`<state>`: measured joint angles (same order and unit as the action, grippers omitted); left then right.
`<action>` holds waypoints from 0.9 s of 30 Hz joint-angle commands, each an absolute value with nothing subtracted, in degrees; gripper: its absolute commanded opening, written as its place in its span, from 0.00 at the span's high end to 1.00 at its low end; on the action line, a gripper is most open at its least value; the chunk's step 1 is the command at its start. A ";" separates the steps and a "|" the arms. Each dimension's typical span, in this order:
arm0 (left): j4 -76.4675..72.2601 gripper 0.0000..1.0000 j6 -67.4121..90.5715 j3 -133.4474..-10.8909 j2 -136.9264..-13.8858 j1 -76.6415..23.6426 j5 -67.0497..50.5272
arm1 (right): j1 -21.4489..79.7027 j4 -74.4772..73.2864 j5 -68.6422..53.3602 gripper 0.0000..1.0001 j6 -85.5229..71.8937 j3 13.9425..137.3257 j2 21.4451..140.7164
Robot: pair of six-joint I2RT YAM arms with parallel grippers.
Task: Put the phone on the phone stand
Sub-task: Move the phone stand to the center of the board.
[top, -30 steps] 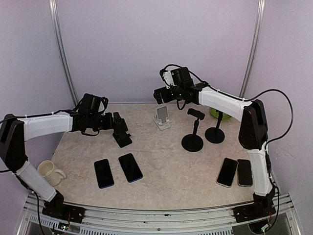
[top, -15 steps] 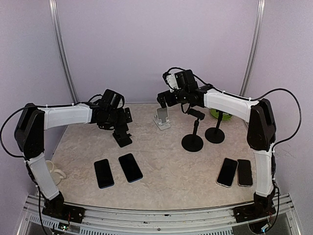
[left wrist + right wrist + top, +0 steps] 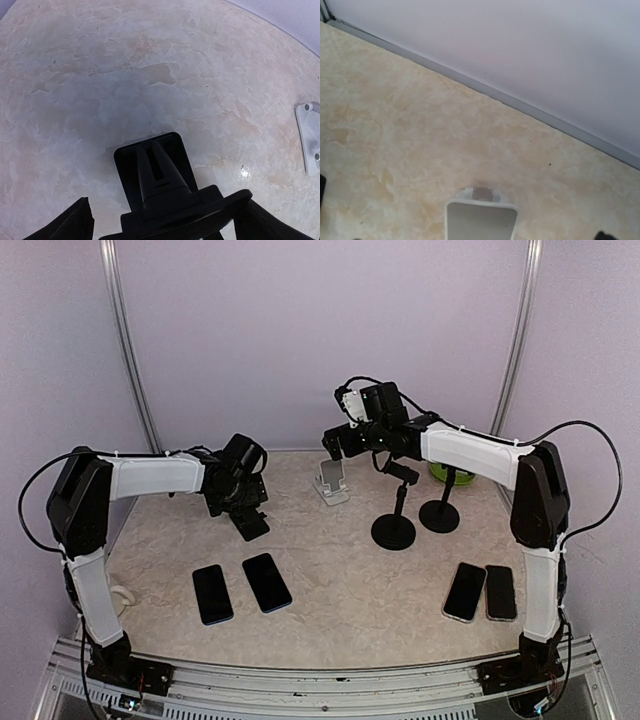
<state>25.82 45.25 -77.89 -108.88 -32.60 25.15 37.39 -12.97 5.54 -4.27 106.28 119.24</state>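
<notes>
Marbled tabletop (image 3: 340,570), left claw (image 3: 243,502) released over black stand (image 3: 252,525), right claw (image 3: 330,443) released, nearest phone (image 3: 267,582) well apart

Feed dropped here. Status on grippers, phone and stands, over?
Left gripper open above black folding phone stand. Right gripper open above white plastic phone stand. Four dark flat phones lying on marbled table, none picked. Nothing blocks either stand.

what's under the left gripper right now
A black stand stands under the left gripper, open fingers either side of its top, nothing on it. In the top view the gripper covers the stand's upper part; contact cannot be told.
</notes>
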 commanded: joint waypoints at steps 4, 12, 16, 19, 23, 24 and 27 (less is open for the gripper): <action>27.69 0.19 46.57 -79.38 -109.32 -32.88 27.86 | 37.88 -11.60 5.22 0.00 -4.05 105.81 117.16; 26.91 0.31 43.97 -80.32 -109.04 -33.22 27.71 | 37.88 -12.35 5.31 0.00 -3.74 107.03 118.19; 23.94 0.38 38.84 -81.64 -109.47 -33.25 25.73 | 37.88 -12.96 5.28 0.00 -3.54 108.20 119.29; 19.48 0.40 33.28 -82.39 -109.62 -33.27 23.89 | 37.88 -13.46 5.34 0.00 -3.03 109.66 121.00; 13.03 0.40 25.90 -83.25 -110.22 -32.92 19.03 | 37.85 -16.20 5.01 0.00 -2.80 113.97 125.01; 11.58 0.40 24.20 -83.54 -110.52 -32.83 18.20 | 37.84 -16.86 4.63 0.00 -2.88 115.48 126.02; 8.56 0.40 19.14 -85.40 -112.37 -32.39 15.92 | 37.78 -17.93 4.13 0.00 -3.28 117.69 128.57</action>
